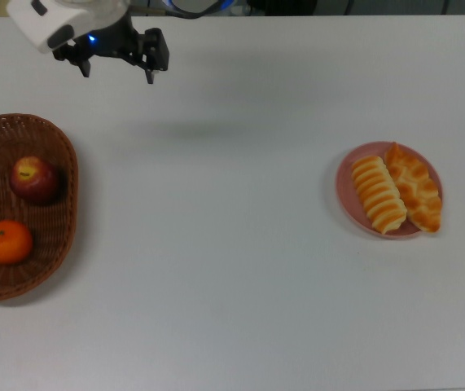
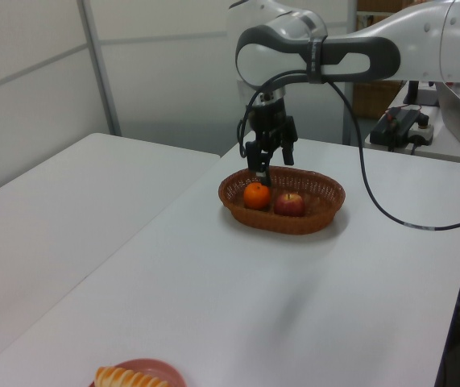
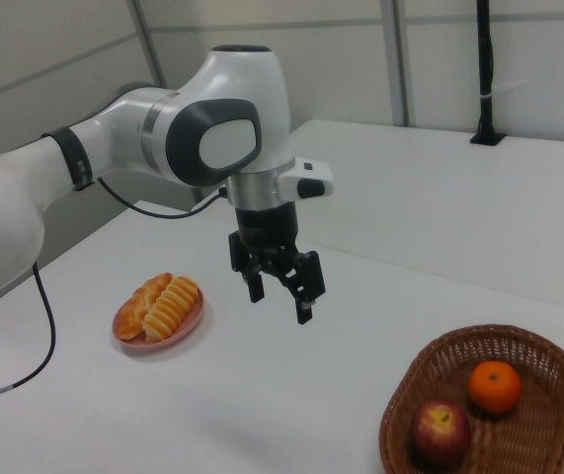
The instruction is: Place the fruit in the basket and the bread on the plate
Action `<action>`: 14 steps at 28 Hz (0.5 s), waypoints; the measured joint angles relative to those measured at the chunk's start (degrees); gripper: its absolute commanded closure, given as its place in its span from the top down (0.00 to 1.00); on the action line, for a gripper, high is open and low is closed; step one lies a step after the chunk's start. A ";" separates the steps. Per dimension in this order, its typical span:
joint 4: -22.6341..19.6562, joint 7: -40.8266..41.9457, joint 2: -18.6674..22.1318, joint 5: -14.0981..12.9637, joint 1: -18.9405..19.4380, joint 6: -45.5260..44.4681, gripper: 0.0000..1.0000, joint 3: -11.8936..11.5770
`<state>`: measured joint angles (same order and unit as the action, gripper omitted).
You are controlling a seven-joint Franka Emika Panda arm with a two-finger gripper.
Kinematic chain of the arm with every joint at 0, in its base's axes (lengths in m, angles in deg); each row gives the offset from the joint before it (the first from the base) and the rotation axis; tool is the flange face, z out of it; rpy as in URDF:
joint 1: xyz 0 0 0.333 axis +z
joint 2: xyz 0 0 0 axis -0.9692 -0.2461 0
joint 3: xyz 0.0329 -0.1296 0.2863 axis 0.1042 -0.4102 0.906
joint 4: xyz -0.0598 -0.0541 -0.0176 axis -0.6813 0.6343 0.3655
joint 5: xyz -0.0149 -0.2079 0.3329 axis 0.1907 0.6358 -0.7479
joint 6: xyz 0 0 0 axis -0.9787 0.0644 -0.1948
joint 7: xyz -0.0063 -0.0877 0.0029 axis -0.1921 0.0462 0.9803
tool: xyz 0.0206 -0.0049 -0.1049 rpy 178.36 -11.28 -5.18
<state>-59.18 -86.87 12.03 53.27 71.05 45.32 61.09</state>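
The wicker basket lies at the top view's left edge, with the dark red apple and the orange mandarin inside it. On the pink plate, toward the top view's right, the ridged loaf and the braided loaf rest side by side. My gripper hangs open and empty above bare table, beyond the basket's far end. In the right view the gripper is between the plate and the basket, well above the table. The left view puts the gripper just above the mandarin.
A second white table adjoins on the left view's left. Cables and devices sit on a bench at the left view's right. A black post stands on the far table in the right view.
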 measured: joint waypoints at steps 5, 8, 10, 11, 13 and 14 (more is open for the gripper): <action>0.00 0.00 -0.11 -0.01 1.43 0.00 1.00 0.30; 0.00 0.00 -0.11 -0.01 1.62 0.00 1.00 0.30; 0.01 0.00 -0.11 -0.01 1.58 0.00 1.00 0.29; 0.01 0.00 -0.11 -0.01 1.54 0.00 1.00 0.29; 0.01 0.00 -0.11 -0.01 1.44 0.00 1.00 0.29; 0.01 0.00 -0.11 -0.01 1.36 0.00 1.00 0.29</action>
<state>-59.18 -86.87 11.92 53.25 72.41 45.32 61.38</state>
